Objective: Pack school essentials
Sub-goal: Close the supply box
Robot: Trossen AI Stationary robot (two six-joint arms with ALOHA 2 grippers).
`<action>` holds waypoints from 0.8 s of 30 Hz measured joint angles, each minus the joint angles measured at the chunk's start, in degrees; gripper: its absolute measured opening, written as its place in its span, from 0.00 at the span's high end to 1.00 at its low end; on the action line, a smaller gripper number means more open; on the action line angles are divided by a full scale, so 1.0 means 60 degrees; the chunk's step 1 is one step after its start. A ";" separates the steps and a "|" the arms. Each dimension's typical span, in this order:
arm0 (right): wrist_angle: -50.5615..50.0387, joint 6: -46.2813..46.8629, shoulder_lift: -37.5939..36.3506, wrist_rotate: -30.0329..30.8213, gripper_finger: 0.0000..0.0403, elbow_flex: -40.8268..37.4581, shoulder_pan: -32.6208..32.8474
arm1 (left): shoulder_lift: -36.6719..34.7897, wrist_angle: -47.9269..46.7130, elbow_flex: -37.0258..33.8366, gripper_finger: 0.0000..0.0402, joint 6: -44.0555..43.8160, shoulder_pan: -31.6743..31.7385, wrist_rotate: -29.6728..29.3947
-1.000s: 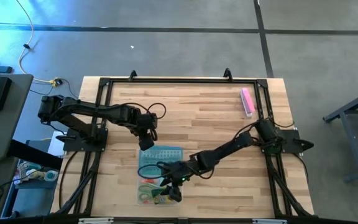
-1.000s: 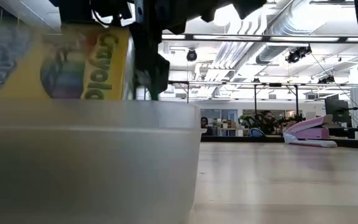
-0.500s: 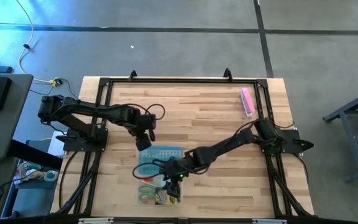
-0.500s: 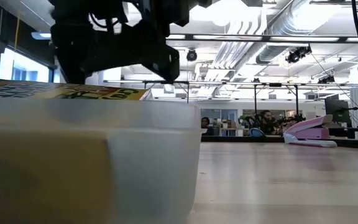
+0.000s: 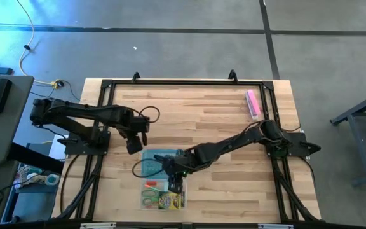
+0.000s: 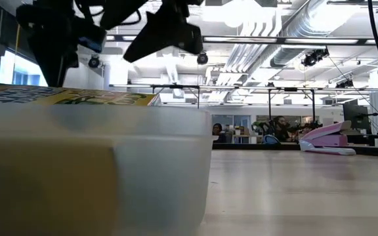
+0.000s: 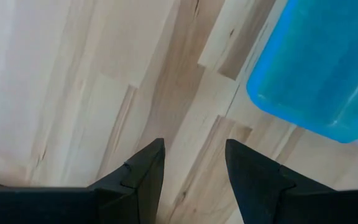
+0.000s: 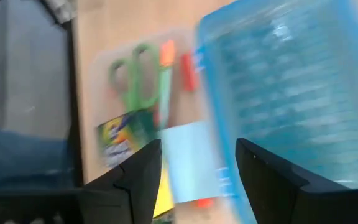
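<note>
From above, the crayon box lay inside the tub by the scissors; the right hand, fingers apart and empty, had lifted off it, so that item looked packed. At bench level, the crayons lay flat, no longer upright. The left hand, apart, had retreated over bare bench.

Pale planked wooden table, frosted translucent plastic box, glossy blue plastic lid, matt black pincer fingers
</note>
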 joint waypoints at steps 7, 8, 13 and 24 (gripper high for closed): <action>-0.2364 -0.0567 0.0002 0.2017 0.52 0.1590 -0.0337 | -0.1159 -0.0013 0.0000 0.61 -0.0236 -0.0207 0.0000; -0.2733 -0.0698 0.0002 0.2254 0.52 0.1819 -0.0405 | -0.1308 0.0030 0.0000 0.61 -0.0362 -0.0303 -0.0002; -0.4219 -0.1165 0.0002 0.3245 0.52 0.2721 -0.0800 | -0.1827 0.0402 0.0000 0.61 -0.1148 -0.1206 -0.0248; -0.5233 -0.2565 0.0002 0.3100 0.52 0.2740 -0.2177 | -0.1791 0.1022 -0.0098 0.61 -0.3338 -0.3973 -0.0892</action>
